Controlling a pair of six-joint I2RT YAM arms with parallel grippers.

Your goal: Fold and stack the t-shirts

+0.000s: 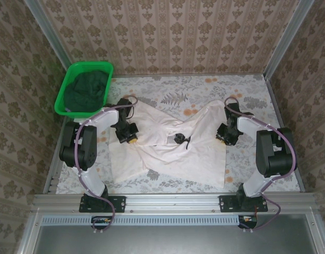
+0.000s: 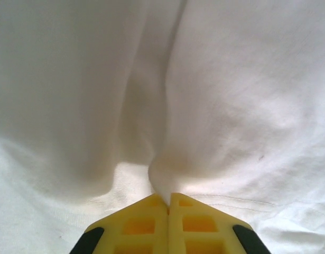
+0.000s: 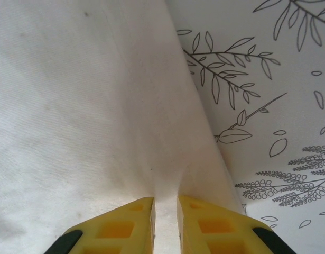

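Left gripper (image 2: 168,203) clamps the cream t-shirt (image 1: 167,153), jaws closed — right gripper still closing on it.

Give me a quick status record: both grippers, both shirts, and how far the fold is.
left gripper: shut, pinching a fold of the cream t-shirt
right gripper: closing on the same shirt's right side, cloth between its fingers
cream t-shirt: spread rumpled on the table, not yet folded
dark green t-shirt: bunched inside the green basket, far left corner
stack: not started

Large t-shirt (image 1: 178,153) on table (image 1: 247,90); basket (image 1: 60,100) far left, second t-shirt (image 1: 88,90) inside.
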